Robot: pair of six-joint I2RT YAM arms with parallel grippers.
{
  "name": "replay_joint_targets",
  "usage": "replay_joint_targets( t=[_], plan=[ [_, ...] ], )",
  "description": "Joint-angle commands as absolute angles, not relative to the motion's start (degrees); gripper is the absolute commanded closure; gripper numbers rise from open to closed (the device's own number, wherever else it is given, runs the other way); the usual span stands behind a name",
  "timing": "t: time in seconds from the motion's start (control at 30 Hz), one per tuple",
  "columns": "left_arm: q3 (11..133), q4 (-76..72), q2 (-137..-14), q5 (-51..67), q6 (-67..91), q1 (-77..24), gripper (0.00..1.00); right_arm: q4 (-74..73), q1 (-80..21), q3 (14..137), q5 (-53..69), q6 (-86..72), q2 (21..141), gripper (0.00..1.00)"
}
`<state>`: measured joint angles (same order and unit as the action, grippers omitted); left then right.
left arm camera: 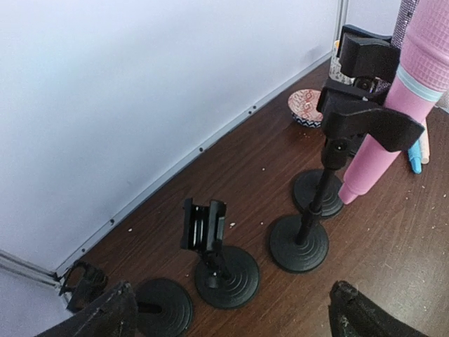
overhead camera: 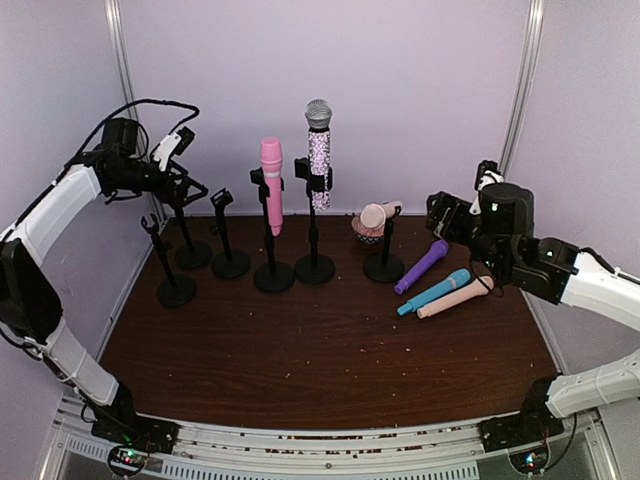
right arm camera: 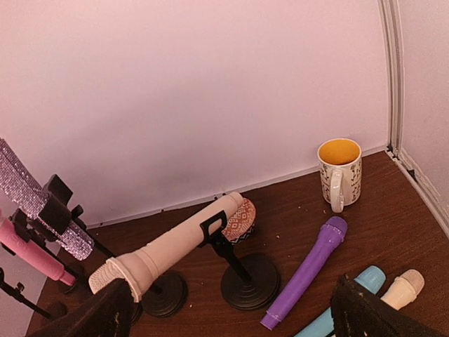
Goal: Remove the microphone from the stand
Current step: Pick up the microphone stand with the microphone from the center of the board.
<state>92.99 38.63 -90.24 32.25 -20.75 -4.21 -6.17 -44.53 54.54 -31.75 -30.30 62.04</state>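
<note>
The left gripper [left arm camera: 231, 316] and right gripper [right arm camera: 231, 316] are spread wide, nothing held. The cream microphone [right arm camera: 175, 246] is clipped, tilted, at the right gripper's 9 o'clock. Its stand [right arm camera: 249, 284] could be toppled if pulled sideways.

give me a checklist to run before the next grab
1. Left gripper open, empty: ok.
2. Right gripper open, empty: ok.
3. All microphones off the stands: not ok; pink microphone, glitter microphone and cream microphone sit clipped.
4. Cream microphone unobstructed in the right wrist view: ok.
5. Tightness of its clip: cannot tell.
</note>
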Motion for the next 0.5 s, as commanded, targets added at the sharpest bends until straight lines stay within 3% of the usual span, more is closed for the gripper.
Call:
replay_joint_targets(
  t=[0.0,0.17,0.47],
  plan=[
    [91.14,43.44,-84.08,26.15,-21.97,-3.64,0.02,-14.28,-43.95,68.48,-31.32,-31.04,70.64,0.0],
    [89.67,47.15,-80.88,26.18,-21.21,-3.68,0.02,-21.63,-43.29,79.07,-27.35,-31.59,81.3,0.0],
    [87.97,52.93,-78.71,31.67,-22.03,-3.69,0.02,-18.41,-49.6,76.06,-33.0,-21.45,81.77,0.0]
  ],
)
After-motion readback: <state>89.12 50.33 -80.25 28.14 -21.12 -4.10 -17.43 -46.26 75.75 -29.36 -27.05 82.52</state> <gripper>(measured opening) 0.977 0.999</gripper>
